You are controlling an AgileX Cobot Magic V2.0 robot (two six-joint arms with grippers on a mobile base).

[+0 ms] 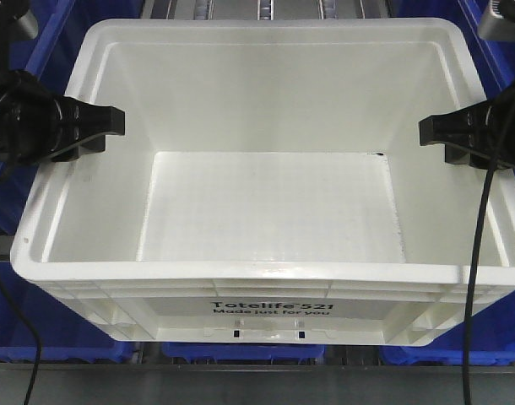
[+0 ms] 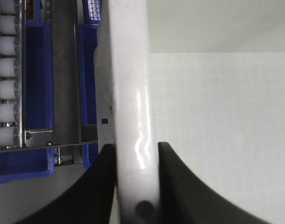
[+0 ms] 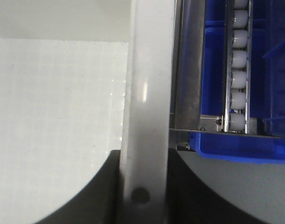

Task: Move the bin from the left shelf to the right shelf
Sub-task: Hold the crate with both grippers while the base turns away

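Open bin [image 1: 266, 93] interior; blue bins [image 1: 38, 333] close alongside

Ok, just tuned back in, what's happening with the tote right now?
Both arms hold the white Totelife tote. The left gripper is clamped on its left rim, the right gripper on its right rim, each with one finger inside the wall and one outside. The tote is empty. It is flanked by blue bins and roller tracks; whether it is lifted yet cannot be told.
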